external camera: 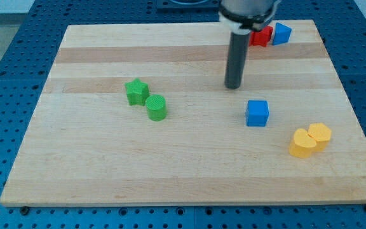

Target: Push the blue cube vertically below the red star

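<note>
My tip (234,86), a bare rod pinching nothing, stands clear of the blue cube (257,113) at its 11 o'clock; the cube sits well below the red block (260,36) near the board's top; it looks light, rigid, slide-prone; push a flat face centrally.

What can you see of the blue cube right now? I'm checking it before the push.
The blue cube is a small, solid-looking block, plastic by its look, with a lighter top face and darker sides. It sits flat and upright on the pale wooden board, right of centre. Nothing touches it: my tip stands apart from it, up and to the view's left, and the two yellow blocks lie clear of it, down and to the view's right.
</note>
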Motion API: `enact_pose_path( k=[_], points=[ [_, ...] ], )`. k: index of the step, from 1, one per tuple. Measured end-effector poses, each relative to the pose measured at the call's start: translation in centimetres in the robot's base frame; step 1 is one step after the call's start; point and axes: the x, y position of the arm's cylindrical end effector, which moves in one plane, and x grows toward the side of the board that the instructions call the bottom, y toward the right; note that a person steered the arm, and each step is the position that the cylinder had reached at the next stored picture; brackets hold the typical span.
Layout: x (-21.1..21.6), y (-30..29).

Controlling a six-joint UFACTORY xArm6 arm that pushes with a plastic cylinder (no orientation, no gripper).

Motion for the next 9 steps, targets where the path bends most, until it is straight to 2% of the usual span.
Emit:
enact_pose_path(
  k=[2,6,7,9],
  points=[
    [7.4,-2.7],
    [10.9,4.1],
    [10.6,4.4],
    [7.3,4.5]
  ],
)
